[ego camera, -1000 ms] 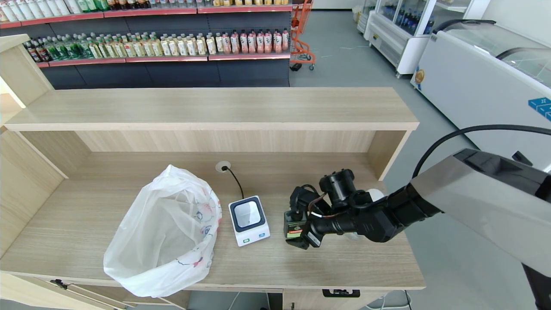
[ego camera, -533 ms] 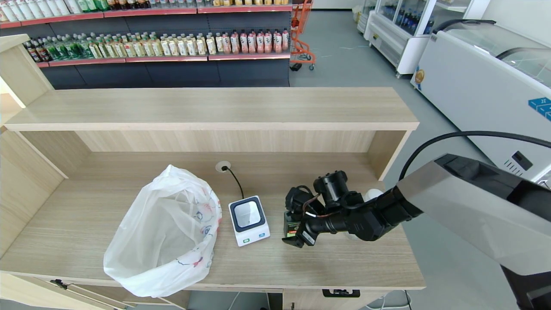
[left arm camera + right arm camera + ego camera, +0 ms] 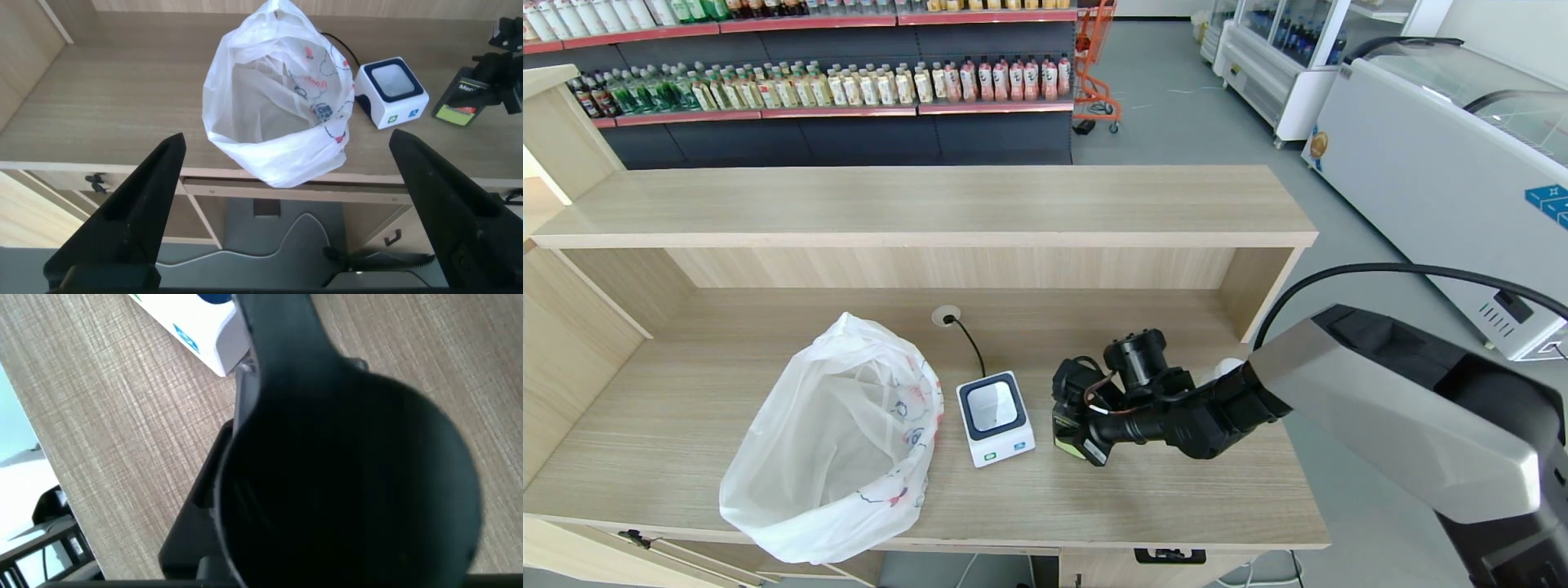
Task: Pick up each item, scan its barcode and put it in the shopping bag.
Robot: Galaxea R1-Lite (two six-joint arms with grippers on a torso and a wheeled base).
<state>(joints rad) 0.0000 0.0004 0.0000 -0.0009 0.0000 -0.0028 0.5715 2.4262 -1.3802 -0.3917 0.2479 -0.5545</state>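
On your tabletop (image 3: 1176,490), the right end effector (image 3: 1073,436) pinches a small dark box (image 3: 459,104) just beside the scanner (image 3: 994,416), so the scan and the drop into the shopping bag (image 3: 833,457) look not yet done.

Packet (image 3: 1064,439) partly behind right jaws, white object (image 3: 1226,367) mostly hidden

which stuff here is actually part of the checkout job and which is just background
Job in hand:
shopping bag
barcode scanner
boxed item, held in the right gripper beside the scanner

Just around, off the counter:
bottle shelves
orange cart
chest freezers
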